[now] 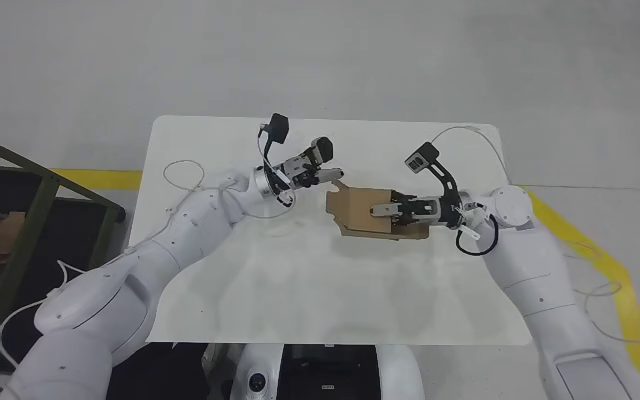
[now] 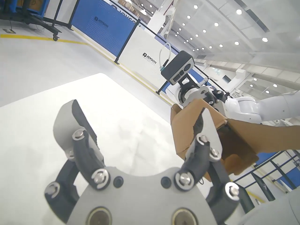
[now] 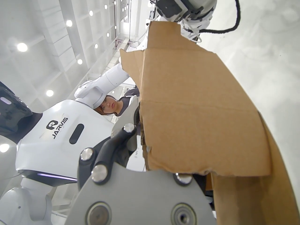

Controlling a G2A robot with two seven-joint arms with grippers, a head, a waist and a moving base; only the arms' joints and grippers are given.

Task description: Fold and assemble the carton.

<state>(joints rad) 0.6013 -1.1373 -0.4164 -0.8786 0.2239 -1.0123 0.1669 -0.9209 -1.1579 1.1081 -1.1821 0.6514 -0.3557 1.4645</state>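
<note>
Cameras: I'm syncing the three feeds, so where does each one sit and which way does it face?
Top view: above the arms, looking down at the table; both arms show, left gripper at the carton's edge, right gripper on it.
Left wrist view: faces across the table at the carton, past its own open fingers.
Right wrist view: looks along the carton, past its own finger.
Shared: both wrist views show the carton and the other arm.

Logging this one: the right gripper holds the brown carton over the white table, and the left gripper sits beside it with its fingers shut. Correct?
Not quite: the left gripper is open. The left wrist view shows its fingers spread wide, one next to the carton. The rest stands: the right gripper holds the brown carton over the white table.
</note>
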